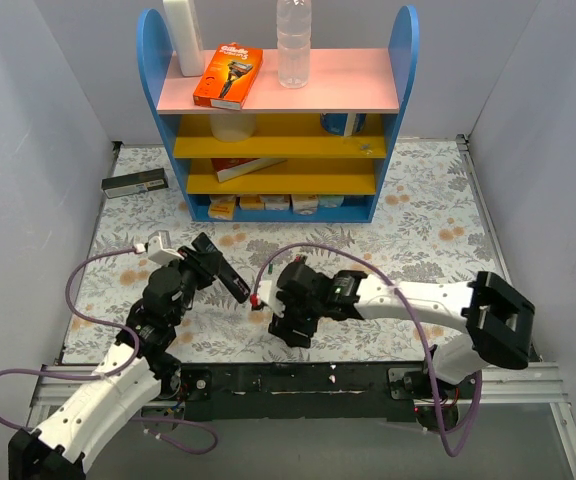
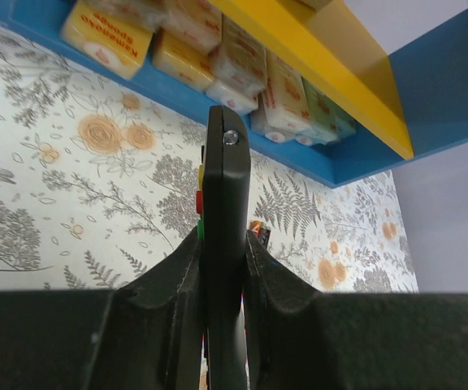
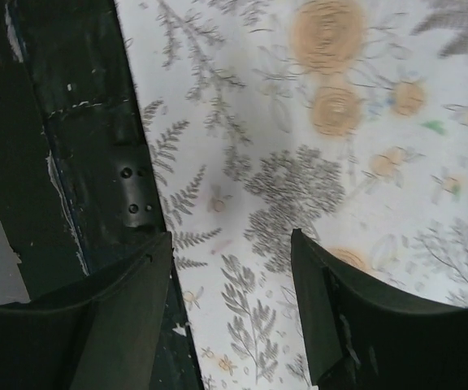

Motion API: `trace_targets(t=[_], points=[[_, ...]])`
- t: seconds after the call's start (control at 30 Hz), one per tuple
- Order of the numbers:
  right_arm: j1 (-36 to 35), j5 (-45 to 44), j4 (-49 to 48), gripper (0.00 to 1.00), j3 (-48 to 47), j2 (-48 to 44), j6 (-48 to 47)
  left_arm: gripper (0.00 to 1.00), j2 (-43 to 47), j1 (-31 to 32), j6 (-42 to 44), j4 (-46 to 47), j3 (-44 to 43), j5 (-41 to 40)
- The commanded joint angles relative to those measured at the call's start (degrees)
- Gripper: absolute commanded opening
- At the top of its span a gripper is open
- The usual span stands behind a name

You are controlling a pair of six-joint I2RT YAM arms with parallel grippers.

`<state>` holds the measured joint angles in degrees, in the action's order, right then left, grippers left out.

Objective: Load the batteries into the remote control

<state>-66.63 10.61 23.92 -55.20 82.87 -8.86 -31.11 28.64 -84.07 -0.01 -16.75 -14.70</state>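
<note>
While the left gripper [image 2: 224, 248] clamps the slim black bar-shaped remote control [image 2: 224, 175] edge-up, the right gripper [image 3: 232, 244] hangs just right of it. Right jaws apart, above floral-patterned tablecloth [image 3: 242, 122].

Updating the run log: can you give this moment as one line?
left gripper: shut on remote control | right gripper: open, empty, above table
</note>
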Motion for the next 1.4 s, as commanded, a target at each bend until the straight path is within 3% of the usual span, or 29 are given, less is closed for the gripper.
trace_targets(t=[0.0, 0.33, 0.57, 0.83, 1.37], points=[[-5.9, -2.3, -2.7, 0.67, -1.7, 5.4, 0.9, 0.00, 5.0, -0.3, 5.4, -8.2, -4.9, -5.0], [-14.0, -4.7, -3.1, 0.68, 1.6, 7.5, 1.1, 0.00, 11.2, -0.3, 1.5, -17.9, -7.3, -5.6], [-14.7, -5.2, -1.4, 0.65, 6.2, 3.2, 1.6, 0.00, 7.4, -0.3, -1.5, -21.4, -11.5, -1.0], [-14.8, -5.0, -3.3, 0.62, 9.3, 1.2, 2.0, 0.00, 6.0, -0.3, -4.9, -20.7, -11.6, 1.1], [-15.3, -3.4, -6.9, 0.58, 7.1, 6.7, 2.3, 0.00, 3.3, -0.3, -5.0, -19.7, -11.1, 2.7]])
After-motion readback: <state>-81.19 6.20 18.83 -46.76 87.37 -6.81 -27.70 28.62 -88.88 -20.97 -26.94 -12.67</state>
